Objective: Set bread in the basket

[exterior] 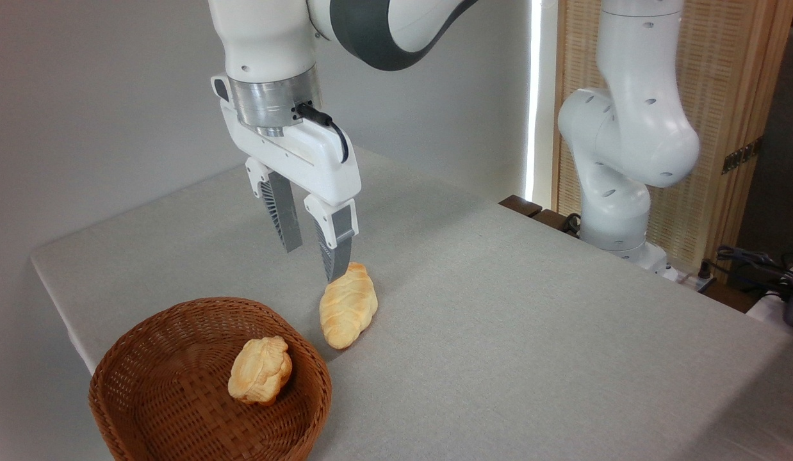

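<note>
The bread (348, 306) is golden-yellow with browned ridges running across its braid — paler cream along the flanks. At about seven o'clock from it, the basket (147, 339) is a reddish-brown wicker weave, darker in the shaded inner wall. Inside sits a bun (261, 371), the same golden tone, lumpy, with toasted brown patches. The table (531, 320) wears a plain pale grey cloth, no print on it. The gripper (311, 246) has a white body, ribbed dark grey fingers (283, 221) and a brushed silver collar above, with a black cable. The arm (627, 128) is glossy white with a dark grey joint band. At two o'clock, a tan woven screen (729, 83) — straw-coloured, finely ribbed.
</note>
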`<state>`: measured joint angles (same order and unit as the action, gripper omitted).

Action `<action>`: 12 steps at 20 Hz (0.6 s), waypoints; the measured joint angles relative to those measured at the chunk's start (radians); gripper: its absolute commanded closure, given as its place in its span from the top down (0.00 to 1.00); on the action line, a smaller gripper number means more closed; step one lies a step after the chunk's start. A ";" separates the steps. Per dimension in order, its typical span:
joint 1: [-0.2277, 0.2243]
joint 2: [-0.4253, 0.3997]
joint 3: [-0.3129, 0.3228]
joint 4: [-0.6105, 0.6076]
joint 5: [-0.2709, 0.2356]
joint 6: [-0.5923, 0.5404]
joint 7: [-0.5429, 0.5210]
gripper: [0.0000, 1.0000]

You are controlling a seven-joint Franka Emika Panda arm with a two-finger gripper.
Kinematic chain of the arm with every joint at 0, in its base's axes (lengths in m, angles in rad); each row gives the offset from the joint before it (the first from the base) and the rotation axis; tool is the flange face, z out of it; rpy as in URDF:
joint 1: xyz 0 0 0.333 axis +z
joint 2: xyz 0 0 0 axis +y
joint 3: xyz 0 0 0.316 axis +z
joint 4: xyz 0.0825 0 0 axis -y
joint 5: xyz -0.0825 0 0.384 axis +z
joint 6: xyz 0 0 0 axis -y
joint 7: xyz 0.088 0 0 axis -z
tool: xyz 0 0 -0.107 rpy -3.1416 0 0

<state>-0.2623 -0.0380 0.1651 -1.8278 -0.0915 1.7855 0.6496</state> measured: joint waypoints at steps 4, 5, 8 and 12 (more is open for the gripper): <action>0.000 0.000 0.017 0.008 0.000 -0.008 0.000 1.00; 0.001 0.000 0.022 0.010 0.000 -0.008 0.000 1.00; 0.001 0.000 0.025 0.011 0.000 -0.008 0.000 1.00; 0.001 0.000 0.025 0.011 0.000 -0.008 0.000 1.00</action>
<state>-0.2615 -0.0382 0.1899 -1.8171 -0.0915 1.7780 0.6497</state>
